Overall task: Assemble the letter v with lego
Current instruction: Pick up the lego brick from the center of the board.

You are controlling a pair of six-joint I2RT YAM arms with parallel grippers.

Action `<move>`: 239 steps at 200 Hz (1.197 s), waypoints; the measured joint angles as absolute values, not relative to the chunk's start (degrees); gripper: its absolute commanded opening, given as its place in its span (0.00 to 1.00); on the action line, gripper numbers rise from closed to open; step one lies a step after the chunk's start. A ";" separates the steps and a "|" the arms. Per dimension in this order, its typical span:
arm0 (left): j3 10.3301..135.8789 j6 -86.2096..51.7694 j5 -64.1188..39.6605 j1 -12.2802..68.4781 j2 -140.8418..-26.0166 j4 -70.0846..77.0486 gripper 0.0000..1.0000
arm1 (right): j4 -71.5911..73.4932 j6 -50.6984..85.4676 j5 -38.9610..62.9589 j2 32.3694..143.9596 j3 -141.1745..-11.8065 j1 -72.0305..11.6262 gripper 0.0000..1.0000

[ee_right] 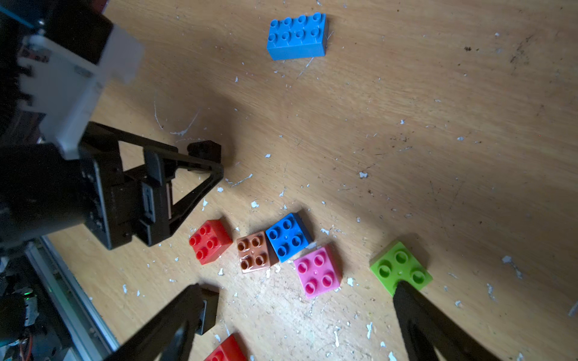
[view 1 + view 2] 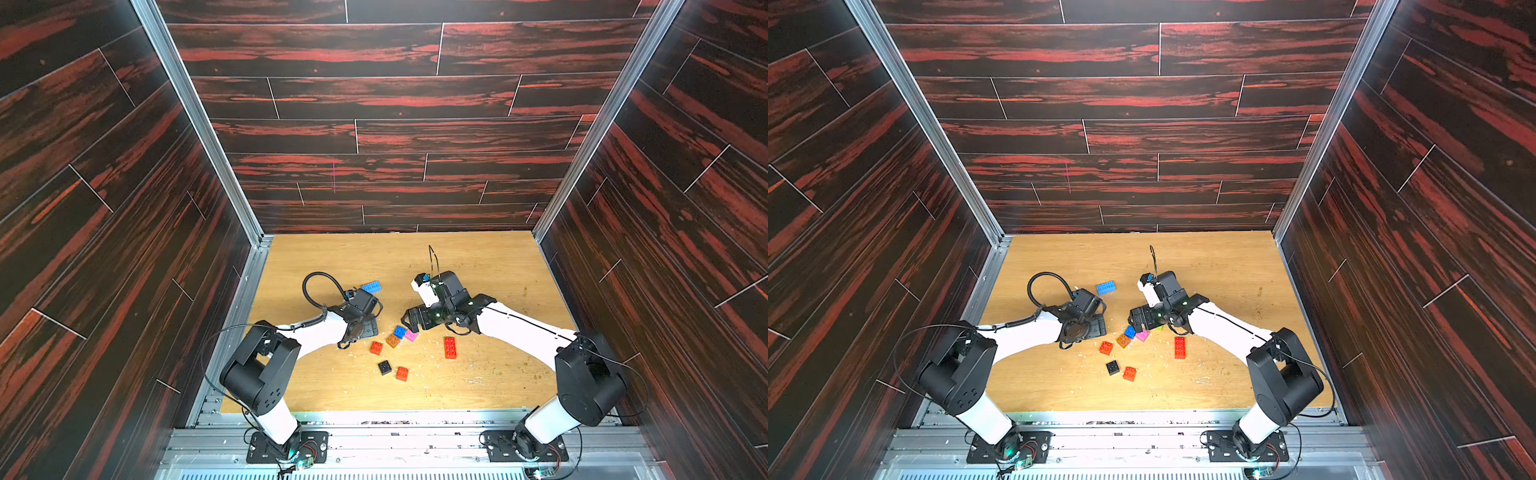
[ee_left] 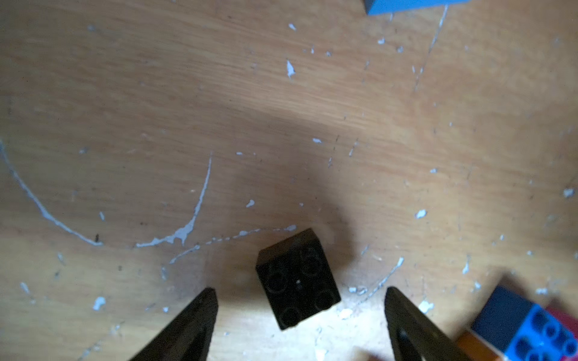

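A small black lego brick (image 3: 297, 278) lies studs-up on the wooden table between the jaws of my left gripper (image 3: 301, 300), which stands open with a gap on each side. My right gripper (image 1: 301, 290) hangs open and empty over the table. The pink brick (image 1: 317, 270) lies just ahead of it and the green brick (image 1: 398, 267) sits by one fingertip. Beside them lie the blue (image 1: 289, 236), orange-brown (image 1: 253, 251) and red (image 1: 210, 241) square bricks. A long light-blue brick (image 2: 371, 286) lies beyond the left gripper. A long red brick (image 2: 450, 347) lies below the right wrist.
A second black brick (image 2: 385, 367) and a small red-orange brick (image 2: 402, 373) lie nearer the table's front edge. Dark wood-patterned walls (image 2: 124, 249) close in three sides. A metal rail (image 2: 395, 432) with both arm bases runs along the front.
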State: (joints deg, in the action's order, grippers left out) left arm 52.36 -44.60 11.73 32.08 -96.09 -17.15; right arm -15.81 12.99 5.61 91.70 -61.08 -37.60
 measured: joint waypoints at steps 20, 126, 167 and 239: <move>51.13 -48.45 13.19 32.51 -96.09 -16.38 0.83 | -15.79 13.04 5.63 91.70 -60.93 -37.60 0.98; 52.99 -56.97 18.90 34.52 -100.42 -13.26 0.59 | -15.18 12.95 5.61 91.50 -59.09 -37.60 0.98; 53.65 -57.47 19.33 34.81 -101.21 -13.02 0.53 | -14.98 12.88 5.63 91.18 -58.59 -37.60 0.98; 53.82 -57.47 19.92 35.88 -101.23 -14.57 0.49 | -14.61 12.86 5.72 91.15 -58.48 -37.60 0.98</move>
State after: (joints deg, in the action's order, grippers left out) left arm 53.82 -57.47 19.92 35.88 -101.23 -14.57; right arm -14.61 12.86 5.72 91.15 -58.48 -37.60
